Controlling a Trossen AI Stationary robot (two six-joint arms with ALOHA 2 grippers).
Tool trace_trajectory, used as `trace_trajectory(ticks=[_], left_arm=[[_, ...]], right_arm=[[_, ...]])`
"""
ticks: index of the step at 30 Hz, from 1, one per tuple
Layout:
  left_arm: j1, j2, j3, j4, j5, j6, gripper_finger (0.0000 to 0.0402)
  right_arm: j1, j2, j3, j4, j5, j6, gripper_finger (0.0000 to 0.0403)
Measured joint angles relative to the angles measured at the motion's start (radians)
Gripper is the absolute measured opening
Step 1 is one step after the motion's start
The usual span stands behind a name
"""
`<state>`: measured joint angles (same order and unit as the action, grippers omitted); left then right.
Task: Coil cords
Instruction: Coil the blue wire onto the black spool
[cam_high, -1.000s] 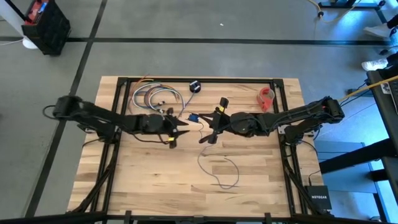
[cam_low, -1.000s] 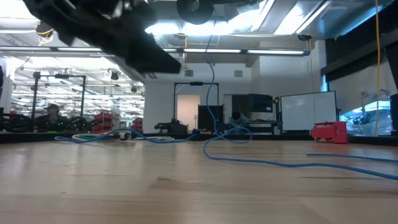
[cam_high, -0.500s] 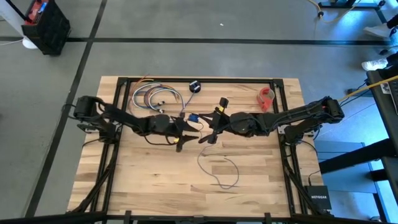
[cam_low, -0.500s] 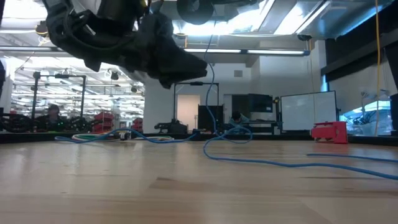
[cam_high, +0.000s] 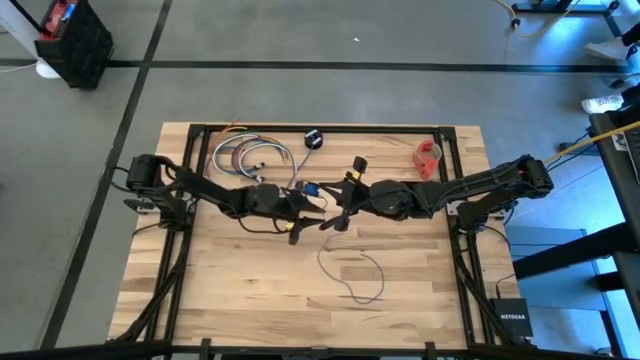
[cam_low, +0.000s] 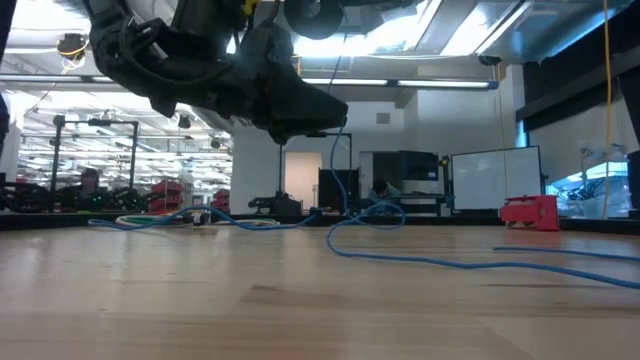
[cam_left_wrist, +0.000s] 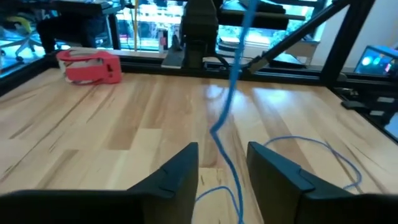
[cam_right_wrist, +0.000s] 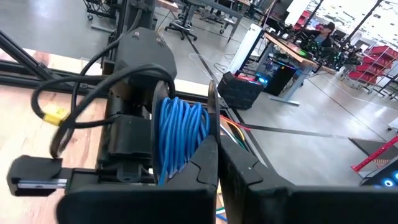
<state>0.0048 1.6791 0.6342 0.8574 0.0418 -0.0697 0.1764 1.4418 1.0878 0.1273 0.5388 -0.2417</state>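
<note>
Jaws of the left gripper (cam_left_wrist: 221, 171) stand apart with the hanging cord (cam_left_wrist: 229, 106) passing between the 2 fingers, not yet pinched. Jaws of the right gripper (cam_right_wrist: 217, 165) are pressed together; in the right wrist view a bundle of blue turns (cam_right_wrist: 180, 134) sits just beside those fingers, against the other arm's black housing. Whether the right fingers actually pinch a strand I cannot tell.

Position: both grippers meet above the middle of the table (cam_high: 420, 300), slightly toward the far edge. From there the cord drops and lies in a loose loop (cam_high: 352, 272) on the wood toward the near edge. A small black spool (cam_high: 314, 139) rests at the far edge, near the multicoloured cable bundle (cam_high: 250, 156). The red object (cam_high: 429, 156) sits toward the far right corner, well apart.

Handling judgement:
- Cord looks very thin, light and limp; it hangs in a soft curve and holds no shape.
- Likely to slip through a loose pinch and to spring off wound turns if tension drops.
- Best hold: the free vertical run just below the wound turns, pinched squarely between the left pads.
- Slack on the table may snag or kink as it is drawn up.
</note>
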Motion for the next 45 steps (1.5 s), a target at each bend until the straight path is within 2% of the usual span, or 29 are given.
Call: trace_trajectory(ticks=[3, 9, 15, 18, 24, 33, 39, 45], left_arm=[[0.0, 0.0, 0.0, 0.014, 0.0, 0.004, 0.0098], [0.005, 0.0, 0.0, 0.018, 0.0, 0.044, 0.001], [0.02, -0.005, 0.0, -0.033, -0.049, 0.08, 0.0003], [0.036, -0.038, 0.0, -0.114, -0.101, 0.103, 0.0005], [0.056, -0.218, 0.0, -0.393, -0.189, 0.162, 0.0003], [0.056, -0.597, 0.0, -0.747, -0.32, 0.209, 0.0004], [0.077, -0.789, 0.0, -0.772, -0.324, 0.212, 0.0003], [0.081, -0.858, 0.0, -0.752, -0.315, 0.204, 0.0002]], right_arm=[[0.0, 0.0, 0.0, 0.001, 0.0, 0.0, 0.0004], [0.0, 0.0, 0.0, 0.003, 0.0, 0.0, 0.0005], [0.001, 0.0, 0.0, 0.005, 0.0, 0.0, 0.0005], [0.014, 0.0, 0.0, 0.004, -0.007, -0.002, 0.0004], [0.043, -0.005, 0.0, 0.011, 0.027, -0.026, 0.0003], [0.038, -0.006, 0.0, -0.009, 0.044, -0.03, 0.0002], [0.028, -0.001, 0.0, -0.006, 0.027, -0.036, 0.0001], [-0.015, 0.025, 0.002, -0.009, 0.016, -0.034, 0.0001]])
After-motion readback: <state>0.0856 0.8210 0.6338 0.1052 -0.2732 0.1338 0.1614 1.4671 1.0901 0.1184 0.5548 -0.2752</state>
